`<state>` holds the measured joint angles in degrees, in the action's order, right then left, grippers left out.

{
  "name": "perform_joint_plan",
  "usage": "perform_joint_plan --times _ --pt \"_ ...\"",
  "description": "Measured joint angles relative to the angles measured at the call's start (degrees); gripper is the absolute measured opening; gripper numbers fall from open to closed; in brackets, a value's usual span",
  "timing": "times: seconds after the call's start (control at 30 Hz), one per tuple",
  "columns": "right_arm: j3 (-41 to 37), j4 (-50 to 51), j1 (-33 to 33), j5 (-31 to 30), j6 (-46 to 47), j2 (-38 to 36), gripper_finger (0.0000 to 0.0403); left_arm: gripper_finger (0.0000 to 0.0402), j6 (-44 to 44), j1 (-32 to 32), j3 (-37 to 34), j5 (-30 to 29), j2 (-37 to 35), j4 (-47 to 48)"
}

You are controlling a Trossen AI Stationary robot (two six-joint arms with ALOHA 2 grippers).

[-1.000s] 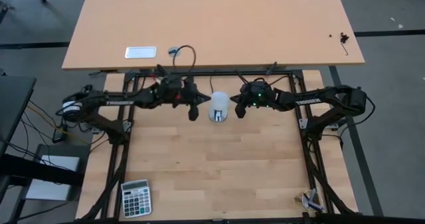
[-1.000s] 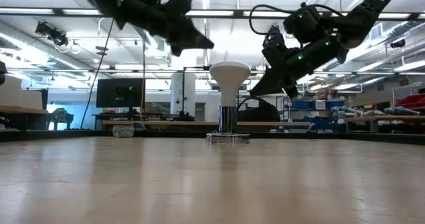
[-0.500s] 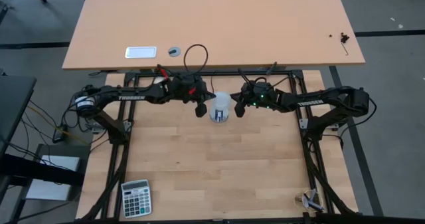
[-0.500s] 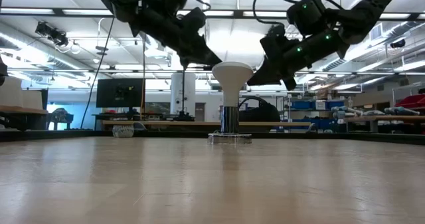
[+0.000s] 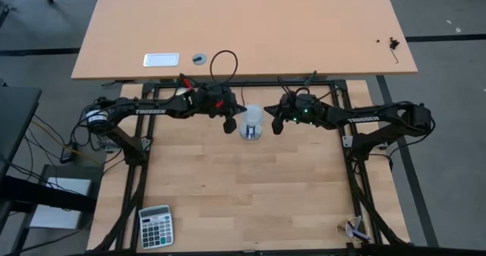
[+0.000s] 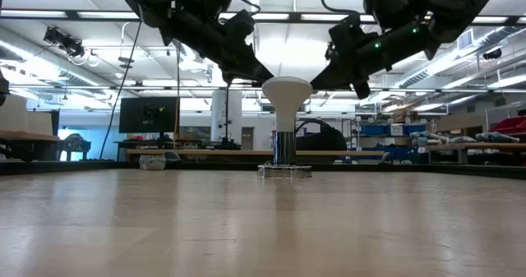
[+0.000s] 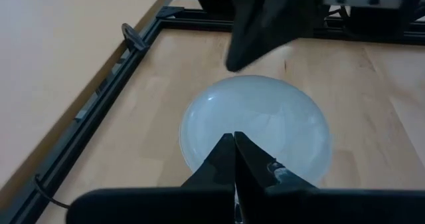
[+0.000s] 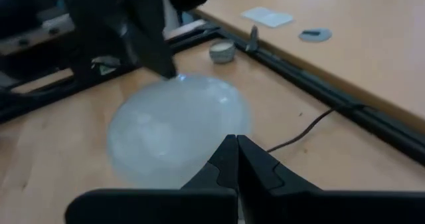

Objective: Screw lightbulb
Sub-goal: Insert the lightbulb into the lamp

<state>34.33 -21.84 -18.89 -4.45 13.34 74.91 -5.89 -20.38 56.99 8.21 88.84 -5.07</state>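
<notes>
At worktop centre, far edge: both end effectors flank the bulb's dome.

- Left end effector (image 6: 261, 76): fingers pressed together, nothing held. Tip sits at the dome's rim on the left side; touching or just clear, can't tell. In its wrist view the shut fingers (image 7: 234, 159) point over the dome face.
- Right end effector (image 6: 316, 81): fingers pressed together, nothing held. Tip just beside the dome's rim on the opposite side, at about the same height; contact not clear either.
- Lightbulb (image 6: 287, 91): white flood type, upright, dome up, neck running down into a silver socket (image 6: 283, 148) w/ a clear base plate on the worktop (image 5: 250, 195). Seen from above (image 5: 251, 120) it stands between the two arms, near the black frame rail.
- Other items: calculator (image 5: 156, 226) at near-left corner of the worktop, well apart. Second table (image 5: 243, 28) beyond carries a white card (image 5: 161, 59) and a small grey disc (image 5: 199, 58).

Step in hand (judgement): turning the bulb into the socket by pushing its rim w/ shut fingertips, one per side. To do well: keep pushes tangential and opposed so the bulb spins, doesn't tip; light downward load only; short strokes, re-seat the tips each time; watch the base plate doesn't slide or rotate w/ the bulb.
</notes>
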Motion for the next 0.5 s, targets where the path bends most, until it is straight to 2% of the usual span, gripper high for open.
perform_joint_plan --times 0.3,0.5 --pt "0.0 0.6 3.3 0.1 0.6 -0.1 0.0008 0.0 0.0 -0.4 -0.1 0.0 0.1 0.5" --pt "0.0 0.8 5.2 3.4 0.6 -0.7 0.0008 0.0 -0.1 -0.6 -0.1 0.0 0.2 0.1"
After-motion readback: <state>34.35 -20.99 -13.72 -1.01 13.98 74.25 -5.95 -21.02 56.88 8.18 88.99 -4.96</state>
